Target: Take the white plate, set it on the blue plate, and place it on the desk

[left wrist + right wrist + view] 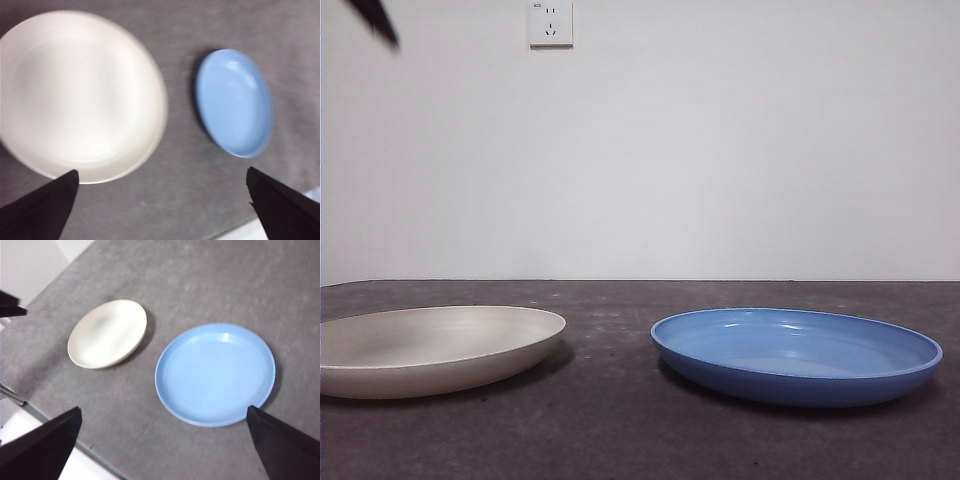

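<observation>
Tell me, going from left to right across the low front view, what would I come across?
A black arm tip at the top corner → the white plate → a wall socket high on the wall → the blue plate. Both plates sit apart on the desk.

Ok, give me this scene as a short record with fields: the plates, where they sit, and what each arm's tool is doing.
white plate: flat on the desk, nothing in it
blue plate: flat on the desk, beside the white one, apart from it
desk: dark grey, carries both plates
stacking: not yet done
left tool: open, high above the white plate, holding nothing
right tool: open, high above the blue plate, holding nothing
</observation>
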Robot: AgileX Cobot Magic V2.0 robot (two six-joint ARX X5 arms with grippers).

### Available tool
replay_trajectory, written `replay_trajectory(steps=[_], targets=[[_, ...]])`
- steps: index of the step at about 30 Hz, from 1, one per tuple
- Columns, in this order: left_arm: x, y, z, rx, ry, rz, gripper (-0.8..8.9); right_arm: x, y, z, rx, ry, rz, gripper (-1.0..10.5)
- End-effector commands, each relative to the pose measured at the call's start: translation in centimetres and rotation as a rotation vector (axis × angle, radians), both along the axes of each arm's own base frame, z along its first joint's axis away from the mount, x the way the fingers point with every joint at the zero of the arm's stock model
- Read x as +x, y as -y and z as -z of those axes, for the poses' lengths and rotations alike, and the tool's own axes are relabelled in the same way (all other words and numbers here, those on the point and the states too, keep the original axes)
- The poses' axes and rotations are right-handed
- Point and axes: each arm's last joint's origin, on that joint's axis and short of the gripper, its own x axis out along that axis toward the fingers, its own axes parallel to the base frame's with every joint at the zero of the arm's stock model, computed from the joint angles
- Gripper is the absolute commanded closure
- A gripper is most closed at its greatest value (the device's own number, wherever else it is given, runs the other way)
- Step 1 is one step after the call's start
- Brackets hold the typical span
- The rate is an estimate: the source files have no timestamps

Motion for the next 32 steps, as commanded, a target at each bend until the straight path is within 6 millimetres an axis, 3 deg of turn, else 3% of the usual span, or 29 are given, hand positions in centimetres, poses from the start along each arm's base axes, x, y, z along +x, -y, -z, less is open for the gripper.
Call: replay_trajectory(steps=[1,10,16,28,32], targets=[[2.0,-0.7,0.9,0.025,-0.036,-0.014,0.63,-0.2,0.0,-0.3,0.019,-0.022,0.009,4.0],[7.4,-4.3,5.6,-0.023,-0.199,-0.15,0.64,-0.3,0.1,-0.2,0.016,-0.031,0.008,4.0],[9.7,-5.2,9.0,-0.024,-0.291,-0.17,0.67,-0.3,0.1,-0.2,0.016,-0.031,0.008,4.0],[12.1,-5.4,13.4,-0.046,-0.372,-0.16,0.76,-0.3,0.1,-0.2,0.012,-0.027,0.005,4.0],[12.3,-5.4,14.0,-0.046,-0.388,-0.158,1.76,-0.3,0.1,-0.2,0.012,-0.026,0.004,4.0]])
